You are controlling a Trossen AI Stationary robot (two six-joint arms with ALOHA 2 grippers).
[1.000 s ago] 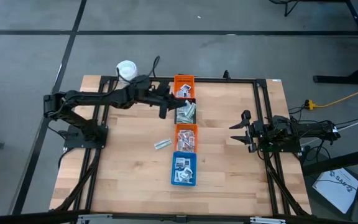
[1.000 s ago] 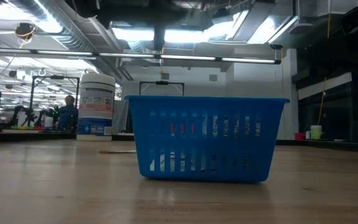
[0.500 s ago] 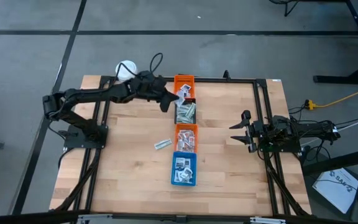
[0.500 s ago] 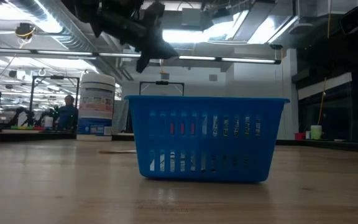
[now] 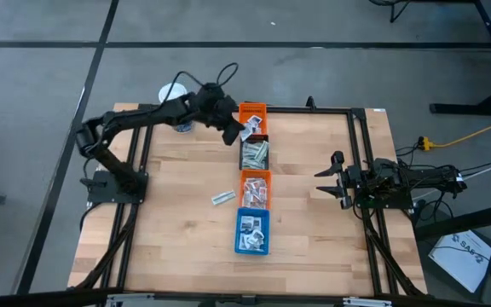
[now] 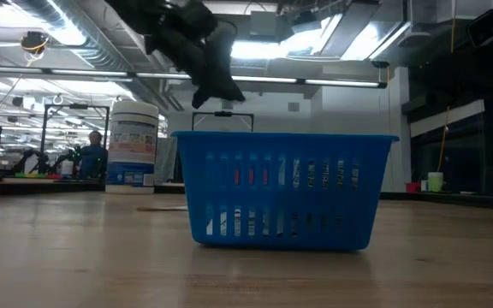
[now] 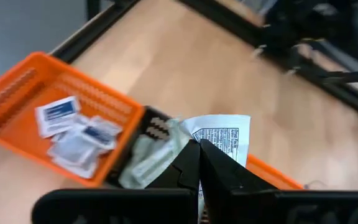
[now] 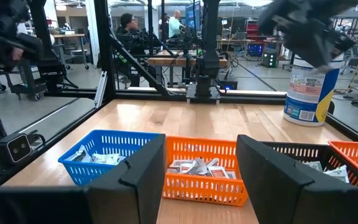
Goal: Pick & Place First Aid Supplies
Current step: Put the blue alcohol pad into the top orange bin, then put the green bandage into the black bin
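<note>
Left gripper point(image 5: 235, 134) hangs above the far part of the table point(image 5: 177, 222), just beside the far orange bin point(image 5: 251, 118). Its fingers point(image 7: 219, 171) are pressed together on a white packet point(image 7: 219, 138) with black print, which sticks out past the fingertips. In the left wrist view the packet is over the edge between the black bin and the second orange bin.

Four bins stand in one row down the middle of the table: far orange, black, a second orange bin point(image 5: 256, 188) and a blue bin point(image 5: 252, 231) nearest the front. Small white packets lie in the orange and blue bins, pale strips in the black one. One pale strip point(image 5: 222, 198) lies on the bare wood, left of the second orange bin.

A white tub point(image 5: 174, 94) stands at the far left corner.

Right gripper point(image 5: 329, 181) waits at the right side of the table, its fingers point(image 8: 277, 168) half open and holding nothing.
</note>
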